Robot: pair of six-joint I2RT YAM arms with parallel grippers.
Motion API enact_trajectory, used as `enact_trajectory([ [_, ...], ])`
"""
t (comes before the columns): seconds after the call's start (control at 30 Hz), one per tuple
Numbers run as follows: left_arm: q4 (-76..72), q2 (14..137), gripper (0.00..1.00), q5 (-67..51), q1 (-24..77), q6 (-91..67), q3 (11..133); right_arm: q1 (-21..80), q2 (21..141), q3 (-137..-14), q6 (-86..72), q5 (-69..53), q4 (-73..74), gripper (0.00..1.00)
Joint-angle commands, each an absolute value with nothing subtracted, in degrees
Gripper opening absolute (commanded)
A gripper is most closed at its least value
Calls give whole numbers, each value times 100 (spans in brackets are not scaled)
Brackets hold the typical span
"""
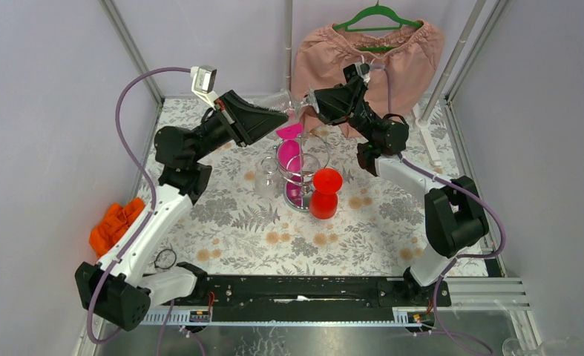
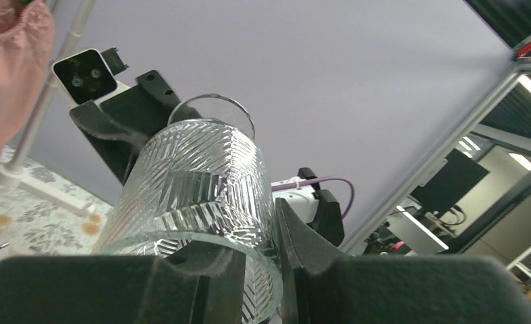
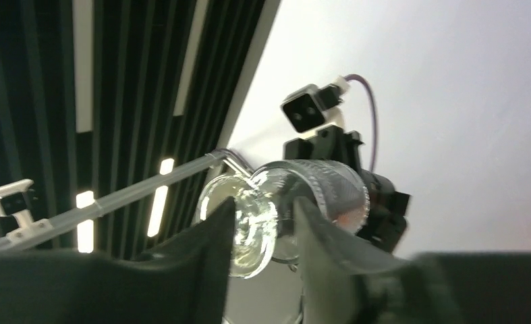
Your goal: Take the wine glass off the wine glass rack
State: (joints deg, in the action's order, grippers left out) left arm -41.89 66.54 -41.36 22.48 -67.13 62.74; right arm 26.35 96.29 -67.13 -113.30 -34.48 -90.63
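Left gripper (image 2: 259, 233) pinches the rim wall of the clear, cut-pattern wine glass (image 2: 195, 182), one finger inside the bowl and one outside. The right gripper (image 3: 262, 216) has its jaws parted just outside the round foot, on the side away from the stem. Held on its side in the air between the two, the glass hangs over the far edge of the wine glass rack (image 1: 301, 167), whose wire rings carry pink glasses (image 1: 289, 154), with a red glass (image 1: 324, 194) standing at the near right of its base.
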Motion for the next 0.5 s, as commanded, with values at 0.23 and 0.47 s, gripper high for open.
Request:
enact_trajectory([
  [0.23, -1510, 5933, 0, -3151, 2338, -4992, 7186, 2753, 9600, -6583, -11040, -3860, -9816, 67],
  [0.47, 963, 6019, 0, -1809, 2338, -3921, 8299, 2617, 9381, -6274, -11002, -3875, -9812, 68],
])
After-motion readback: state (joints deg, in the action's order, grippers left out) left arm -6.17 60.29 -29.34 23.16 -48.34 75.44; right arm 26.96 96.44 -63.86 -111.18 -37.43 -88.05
